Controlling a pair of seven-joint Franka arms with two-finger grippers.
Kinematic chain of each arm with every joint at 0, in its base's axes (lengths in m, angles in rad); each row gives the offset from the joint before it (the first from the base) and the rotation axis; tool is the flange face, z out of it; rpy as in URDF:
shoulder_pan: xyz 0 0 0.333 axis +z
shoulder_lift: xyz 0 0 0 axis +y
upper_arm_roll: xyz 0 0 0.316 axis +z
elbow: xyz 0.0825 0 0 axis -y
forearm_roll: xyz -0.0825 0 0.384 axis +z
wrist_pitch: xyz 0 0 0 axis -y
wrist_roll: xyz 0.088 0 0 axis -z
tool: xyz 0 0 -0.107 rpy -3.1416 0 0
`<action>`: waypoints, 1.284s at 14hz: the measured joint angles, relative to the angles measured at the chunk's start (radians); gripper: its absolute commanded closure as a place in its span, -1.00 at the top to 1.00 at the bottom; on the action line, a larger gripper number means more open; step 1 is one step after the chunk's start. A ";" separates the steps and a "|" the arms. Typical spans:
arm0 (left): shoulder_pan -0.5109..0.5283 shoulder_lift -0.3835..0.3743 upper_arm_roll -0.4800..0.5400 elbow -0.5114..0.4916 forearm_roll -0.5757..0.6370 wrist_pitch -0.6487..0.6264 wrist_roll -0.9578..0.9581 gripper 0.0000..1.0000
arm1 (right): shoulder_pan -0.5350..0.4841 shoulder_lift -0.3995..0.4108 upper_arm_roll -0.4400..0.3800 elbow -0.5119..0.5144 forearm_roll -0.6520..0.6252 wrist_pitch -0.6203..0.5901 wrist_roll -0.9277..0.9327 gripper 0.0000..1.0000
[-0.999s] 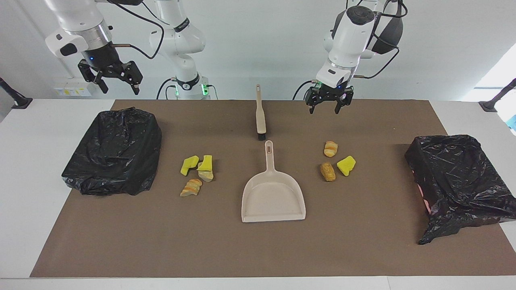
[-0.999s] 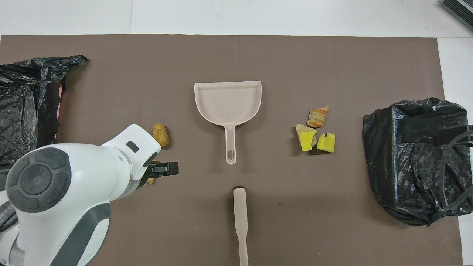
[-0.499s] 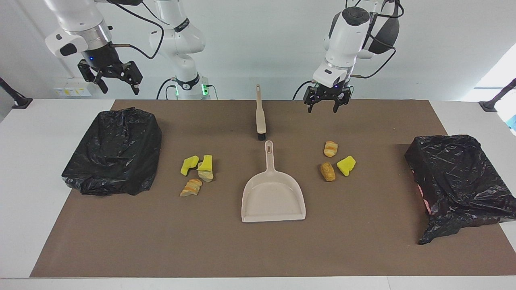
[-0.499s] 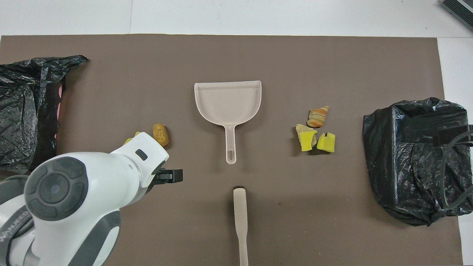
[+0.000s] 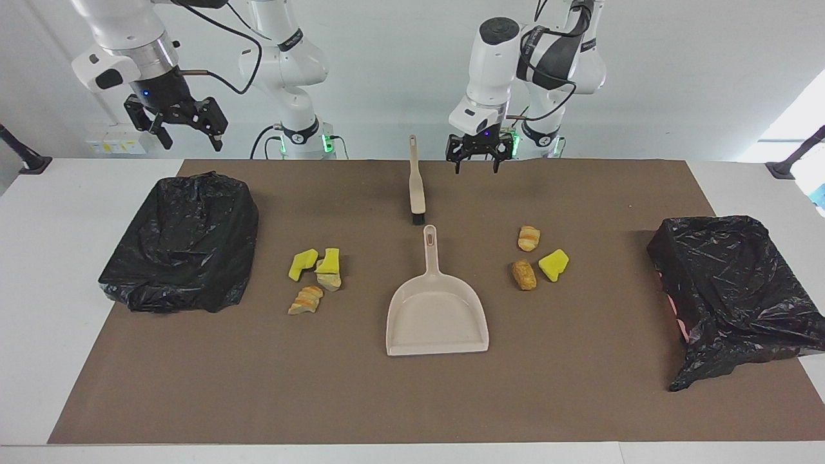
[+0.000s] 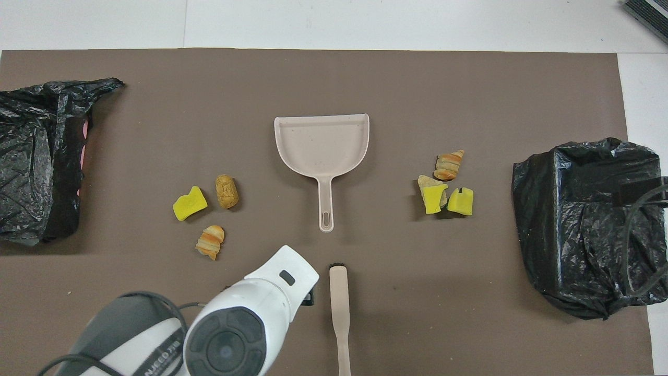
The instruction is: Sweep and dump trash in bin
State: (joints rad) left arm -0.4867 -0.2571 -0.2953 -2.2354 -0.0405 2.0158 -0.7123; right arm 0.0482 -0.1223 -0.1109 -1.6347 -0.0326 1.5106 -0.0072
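A white bench (image 5: 64, 270) against a pale wall is shown, covered over most of its top by a brown mat (image 5: 412, 399). The trash lies on the mat in two clusters, none of it swept. Toward the right arm's end, four scraps (image 5: 315, 278) lie touching or just beside one another: two yellow wedges and two tan lumps. Toward the left arm's end, three scraps (image 5: 540, 258) lie slightly apart: one yellow wedge and two tan lumps. Between the clusters the beige dustpan (image 5: 437, 316) is seen lying flat and empty, its handle pointing toward the robots. The brush (image 5: 416, 183) lies in line with that handle, nearer to the robots, its bristle end just short of the handle tip. A bin lined with a black bag (image 5: 184, 241) stands at the right arm's end of the mat, and a second black-bagged bin (image 5: 735, 290) at the left arm's end.

The left claw (image 5: 477, 154) is held well above the mat edge just beside the brush handle, its fingers spread wide and holding nothing. The right claw (image 5: 185, 127) waits raised above its own end of the bench, likewise wide and empty.

The task is judged to be at its start: neither tool is grasped, and sweeping and dumping all remain.
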 measured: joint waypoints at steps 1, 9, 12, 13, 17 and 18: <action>-0.045 0.002 -0.002 -0.015 0.000 0.013 -0.026 1.00 | 0.000 0.000 0.000 0.000 0.000 0.000 0.000 1.00; -0.281 0.076 -0.005 -0.169 0.001 0.264 -0.219 1.00 | -0.001 0.000 0.000 -0.002 0.000 0.000 0.000 1.00; -0.355 0.123 -0.007 -0.169 0.001 0.300 -0.268 1.00 | -0.001 0.000 0.000 -0.002 0.000 0.000 0.000 1.00; -0.366 0.132 -0.006 -0.169 0.001 0.306 -0.276 1.00 | -0.001 0.000 0.000 -0.002 0.000 0.000 0.000 1.00; -0.410 0.192 -0.005 -0.169 0.001 0.322 -0.305 1.00 | -0.002 0.000 -0.001 -0.003 0.000 0.000 0.000 1.00; -0.410 0.198 -0.005 -0.168 0.001 0.325 -0.308 0.98 | -0.002 0.000 -0.001 -0.003 0.000 0.000 0.000 1.00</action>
State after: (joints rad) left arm -0.8971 -0.0587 -0.2998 -2.4039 -0.0396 2.3406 -1.0206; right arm 0.0465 -0.1227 -0.1119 -1.6377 -0.0326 1.5106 -0.0072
